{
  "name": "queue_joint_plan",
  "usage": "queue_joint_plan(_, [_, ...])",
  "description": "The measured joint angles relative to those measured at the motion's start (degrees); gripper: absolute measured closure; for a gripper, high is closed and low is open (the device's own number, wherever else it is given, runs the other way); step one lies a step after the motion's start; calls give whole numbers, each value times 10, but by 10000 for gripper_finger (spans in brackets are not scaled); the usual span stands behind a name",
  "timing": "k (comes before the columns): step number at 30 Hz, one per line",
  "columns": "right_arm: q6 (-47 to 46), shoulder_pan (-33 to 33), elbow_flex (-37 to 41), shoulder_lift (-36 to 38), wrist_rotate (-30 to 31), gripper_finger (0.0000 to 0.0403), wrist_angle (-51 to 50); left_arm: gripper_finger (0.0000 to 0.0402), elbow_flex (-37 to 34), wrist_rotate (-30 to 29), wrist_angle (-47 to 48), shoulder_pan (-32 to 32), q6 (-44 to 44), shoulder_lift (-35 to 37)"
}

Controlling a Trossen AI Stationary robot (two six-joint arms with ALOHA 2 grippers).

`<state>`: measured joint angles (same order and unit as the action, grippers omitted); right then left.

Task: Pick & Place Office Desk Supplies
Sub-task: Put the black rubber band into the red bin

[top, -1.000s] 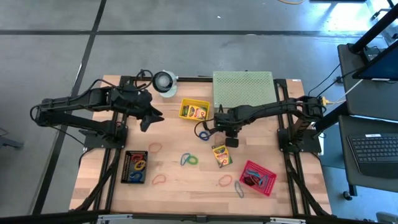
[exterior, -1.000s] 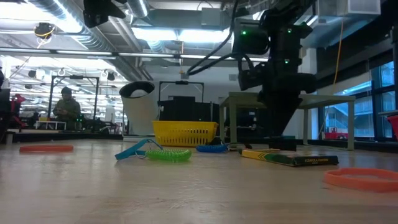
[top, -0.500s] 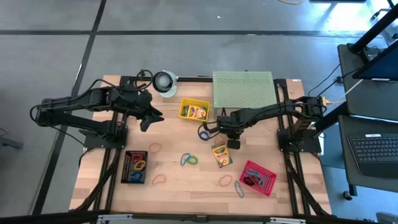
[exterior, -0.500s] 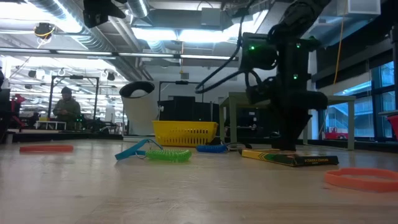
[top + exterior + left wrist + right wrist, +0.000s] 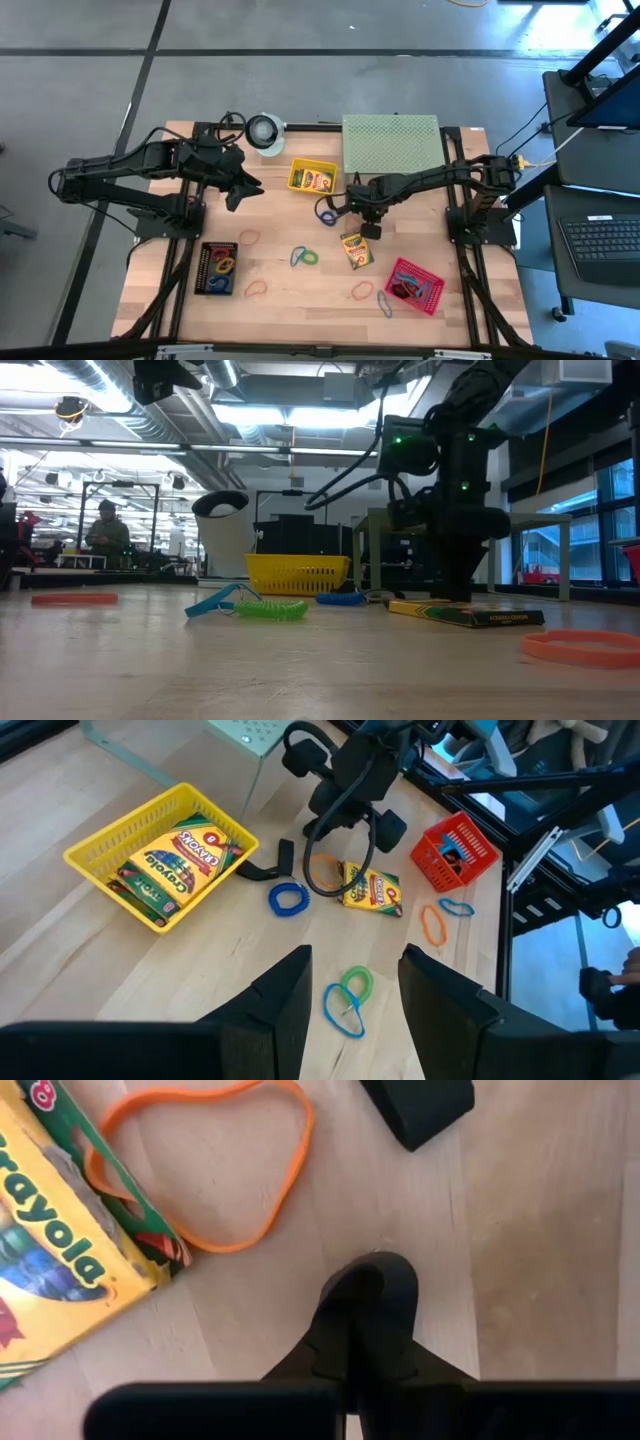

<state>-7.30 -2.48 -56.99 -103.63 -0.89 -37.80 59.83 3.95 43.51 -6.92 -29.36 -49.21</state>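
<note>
My right gripper (image 5: 365, 1290) points down with its fingers shut, low over bare wood at mid-table (image 5: 360, 220). It stands beside an orange rubber band (image 5: 200, 1170) that lies partly on a flat crayon box (image 5: 55, 1240). A small black piece (image 5: 415, 1105) lies just beyond the fingertips. Nothing shows between the fingers. My left gripper (image 5: 355, 990) hangs open, high above the table's left side (image 5: 235, 192), with nothing in it. A yellow basket (image 5: 312, 177) holds more crayon boxes. A blue band (image 5: 326, 213) lies near it. My right gripper's shut fingertips (image 5: 385, 1280) come down from above onto bare wood next to the orange band. Whether they touch the table, I cannot tell. They touch neither the band nor the crayon box.
A pale green perforated stand (image 5: 390, 142) and a white roll (image 5: 265, 131) sit at the far edge. A red basket (image 5: 414, 285) is at the near right and a black tray (image 5: 217, 268) at the near left. Loose bands (image 5: 304, 257) lie between them.
My right gripper has come down toward the table beside the crayon box, still pointing down. The left arm has kept still, and nothing on the table has moved.
</note>
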Motion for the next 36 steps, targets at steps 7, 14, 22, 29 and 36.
queue_joint_plan(7, [-44, 1, 9, 44, -53, 401, -45, 256, 0, 0, 0, 0, 0, 0])
queue_joint_plan(14, [-101, 13, 6, 126, -94, 402, -69, 256, 0, 0, 0, 0, 13, 0])
queue_joint_plan(22, [-162, 45, 4, 166, -61, 398, -87, 256, 0, 0, 0, 0, 21, 0])
queue_joint_plan(29, [-187, 59, 4, 138, -55, 347, -82, 256, 0, 3, -1, 0, 17, 0])
queue_joint_plan(36, [-222, 60, 4, 104, -59, 233, -73, 256, 0, 3, -1, 0, 14, 0])
